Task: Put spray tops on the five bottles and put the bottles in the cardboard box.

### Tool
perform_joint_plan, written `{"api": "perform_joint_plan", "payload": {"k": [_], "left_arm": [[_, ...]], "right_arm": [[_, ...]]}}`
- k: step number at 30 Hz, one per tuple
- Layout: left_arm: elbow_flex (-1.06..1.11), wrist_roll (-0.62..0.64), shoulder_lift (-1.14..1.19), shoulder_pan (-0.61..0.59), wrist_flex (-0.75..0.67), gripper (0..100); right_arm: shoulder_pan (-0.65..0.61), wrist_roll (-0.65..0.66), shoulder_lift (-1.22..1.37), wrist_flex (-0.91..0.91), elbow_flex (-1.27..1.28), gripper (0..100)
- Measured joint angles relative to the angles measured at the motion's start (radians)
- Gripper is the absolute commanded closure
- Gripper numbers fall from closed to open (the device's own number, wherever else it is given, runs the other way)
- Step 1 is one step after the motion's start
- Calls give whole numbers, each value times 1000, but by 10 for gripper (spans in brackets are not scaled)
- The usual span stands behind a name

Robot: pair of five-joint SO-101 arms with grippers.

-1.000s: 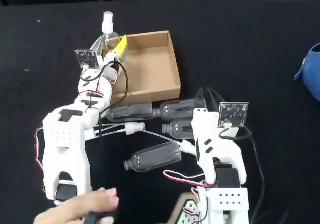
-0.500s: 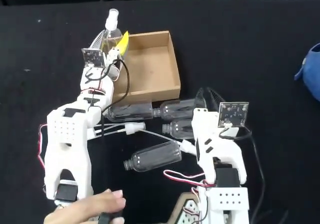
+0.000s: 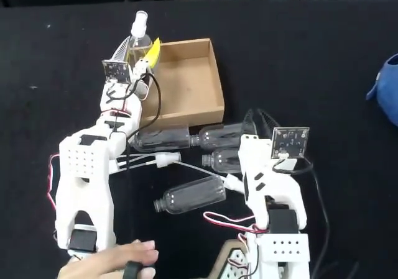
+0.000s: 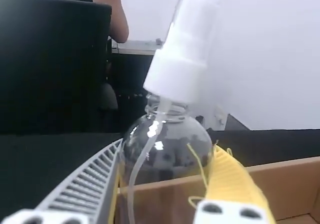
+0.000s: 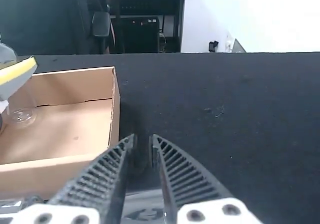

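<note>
My left gripper (image 3: 138, 50) is shut on a clear bottle (image 4: 165, 149) fitted with a white spray top (image 4: 185, 59). It holds the bottle upright at the far left corner of the cardboard box (image 3: 186, 83). The grey and yellow fingers (image 4: 230, 184) clasp the bottle's body. Several capless bottles lie in front of the box, among them one (image 3: 163, 139) near the left arm and one (image 3: 189, 195) nearer the front. A loose spray top (image 3: 163, 160) with its tube lies between them. My right gripper (image 5: 141, 143) sits over those bottles, fingers almost together and empty.
A second loose spray top (image 3: 233, 182) lies by the right arm's wrist. A blue object (image 3: 387, 92) pokes in at the table's right edge. Black tabletop stretches far and right of the box (image 5: 60, 124).
The left gripper carried the capped bottle a little farther and to the right at the box's corner, then held still. The right arm has not moved.
</note>
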Motion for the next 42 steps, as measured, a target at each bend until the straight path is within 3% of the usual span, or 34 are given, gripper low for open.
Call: {"api": "perform_joint_plan", "payload": {"k": [6, 15, 34, 42], "left_arm": [[-9, 0, 0, 0, 11, 874], [-9, 0, 0, 0, 11, 810], [14, 6, -37, 2, 21, 808], [106, 28, -192, 3, 250, 808]], "right_arm": [[0, 0, 0, 0, 0, 966], [0, 0, 0, 0, 0, 966], [0, 0, 0, 0, 0, 966], [0, 0, 0, 0, 0, 966]]}}
